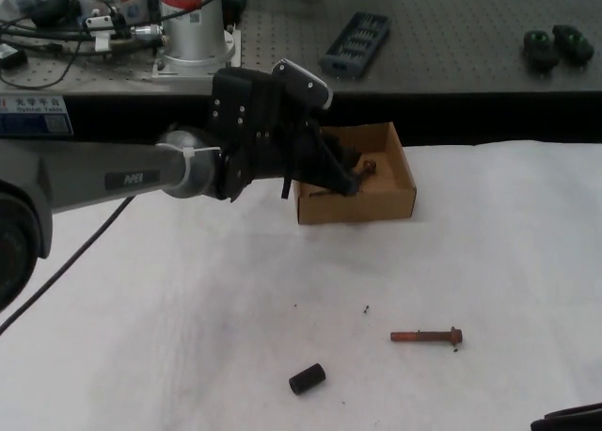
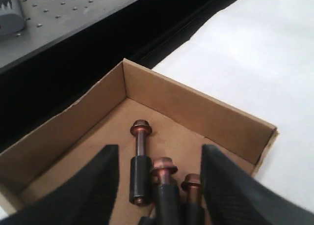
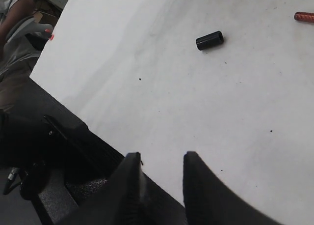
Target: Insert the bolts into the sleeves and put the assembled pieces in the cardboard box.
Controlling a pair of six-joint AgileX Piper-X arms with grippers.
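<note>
My left gripper (image 2: 160, 154) hangs open over the cardboard box (image 2: 196, 109), nothing between its fingers. Below it, three copper bolts pushed into black sleeves (image 2: 140, 171) lie on the box floor. In the high view the left arm comes in from the left and its gripper (image 1: 343, 177) covers part of the box (image 1: 357, 207). A loose copper bolt (image 1: 425, 336) and a loose black sleeve (image 1: 307, 378) lie apart on the white sheet near the front. My right gripper (image 3: 162, 158) sits open at the table's front edge, well back from the sleeve (image 3: 209, 40) and the bolt (image 3: 304, 16).
A white sheet (image 1: 188, 309) covers the bench. Behind the box runs a metal breadboard (image 1: 451, 45) with a blue tray (image 1: 356, 41), a metal post and cables. A black cable (image 1: 75, 257) trails over the sheet at the left.
</note>
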